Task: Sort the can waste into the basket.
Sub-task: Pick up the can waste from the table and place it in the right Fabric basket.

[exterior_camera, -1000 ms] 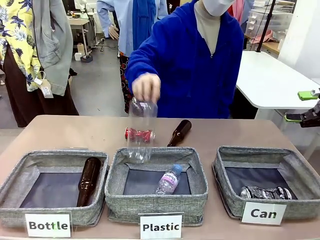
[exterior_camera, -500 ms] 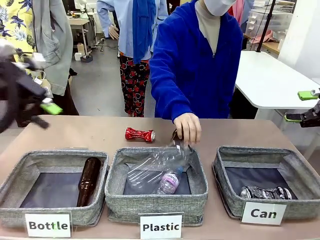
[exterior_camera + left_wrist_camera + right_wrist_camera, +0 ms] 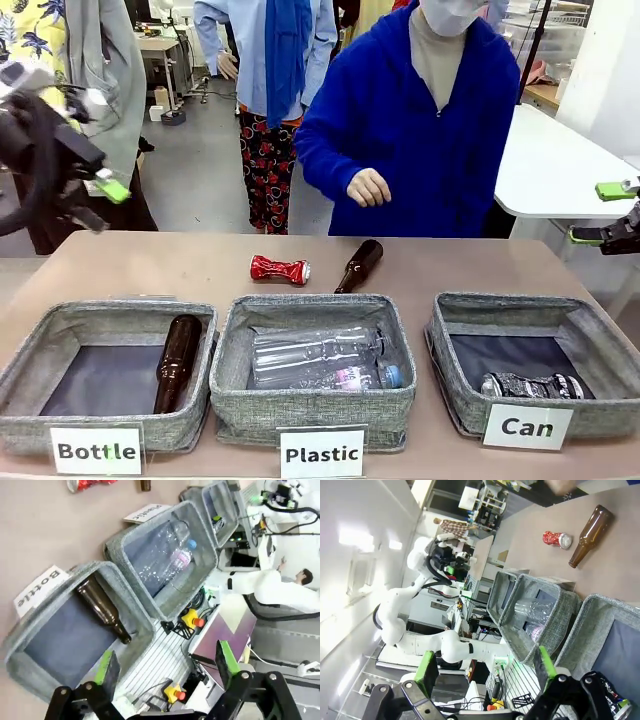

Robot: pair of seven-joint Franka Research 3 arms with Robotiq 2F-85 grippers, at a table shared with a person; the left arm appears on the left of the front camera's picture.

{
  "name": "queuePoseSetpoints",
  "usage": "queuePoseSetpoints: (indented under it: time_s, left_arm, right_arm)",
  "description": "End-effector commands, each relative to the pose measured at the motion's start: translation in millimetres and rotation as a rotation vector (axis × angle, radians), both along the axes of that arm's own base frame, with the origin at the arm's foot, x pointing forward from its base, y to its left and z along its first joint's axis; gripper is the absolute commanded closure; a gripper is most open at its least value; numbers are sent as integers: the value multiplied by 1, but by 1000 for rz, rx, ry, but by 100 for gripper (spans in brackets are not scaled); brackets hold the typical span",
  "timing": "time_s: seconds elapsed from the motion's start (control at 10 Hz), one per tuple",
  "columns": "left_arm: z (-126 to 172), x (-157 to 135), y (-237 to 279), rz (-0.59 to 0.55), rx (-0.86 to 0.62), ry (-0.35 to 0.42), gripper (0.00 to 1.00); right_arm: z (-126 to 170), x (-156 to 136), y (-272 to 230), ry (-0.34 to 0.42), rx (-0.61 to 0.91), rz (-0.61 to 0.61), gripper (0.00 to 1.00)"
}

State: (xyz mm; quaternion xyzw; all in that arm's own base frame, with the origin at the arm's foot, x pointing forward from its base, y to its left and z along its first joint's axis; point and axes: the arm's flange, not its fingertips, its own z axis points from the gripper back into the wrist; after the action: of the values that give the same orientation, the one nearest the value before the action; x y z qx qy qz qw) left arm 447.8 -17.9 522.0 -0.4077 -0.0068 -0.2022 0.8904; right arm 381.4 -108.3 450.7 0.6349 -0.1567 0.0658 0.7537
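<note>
Front view: my left gripper [image 3: 100, 205] is raised at the left, jaws spread wide and gripping nothing. My right gripper [image 3: 603, 213] sits past the table's right edge, equally spread and empty. The crushed shiny red metal can [image 3: 279, 269] lies on the table beyond the middle bin [image 3: 225, 345]. The crushed black-and-silver can [image 3: 532, 385] lies inside the grey woven-fabric basket labelled "Can" [image 3: 440, 335], near right.

Left wrist view: the fingers stand wide apart, touching nothing.

Right wrist view: the fingers are wide apart and empty, and the red can lies near a brown glass bottle [image 3: 590, 532].

Bright, even indoor light; the left arm [image 3: 35, 150] is motion-blurred, wrist views warp at edges.
</note>
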Motion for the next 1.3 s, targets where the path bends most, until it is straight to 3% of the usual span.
queuePoseSetpoints:
  time_s: [0.0, 0.1, 0.3, 0.6, 0.8, 1.0, 1.1, 1.2]
  left_arm:
    - [-1, -55, 23, 63, -22, -69, 0]
    - [-6, -64, 24, 85, -29, -81, 0]
    - [-10, -55, 7, 119, 17, -96, 0]
    - [-14, 4, -66, 37, 184, -184, 0]
    - [-22, 44, -121, 31, 279, -203, 0]
    - [-36, 63, -172, 169, 522, -123, 0]
    - [-43, 64, -200, 188, 629, -124, 0]
    - [-51, 67, -233, 300, 780, -154, 0]
  right_arm:
    - [1, -1, -3, -16, -2, 13, 0]
    - [1, -1, -3, -16, -2, 13, 0]
    - [1, -1, -3, -16, -2, 13, 0]
    - [1, -1, -3, -16, -2, 13, 0]
    - [1, -1, -3, -16, -2, 13, 0]
    - [1, -1, -3, -16, -2, 13, 0]
    - [1, -1, -3, -16, -2, 13, 0]
    - [1, -1, -3, -16, -2, 13, 0]
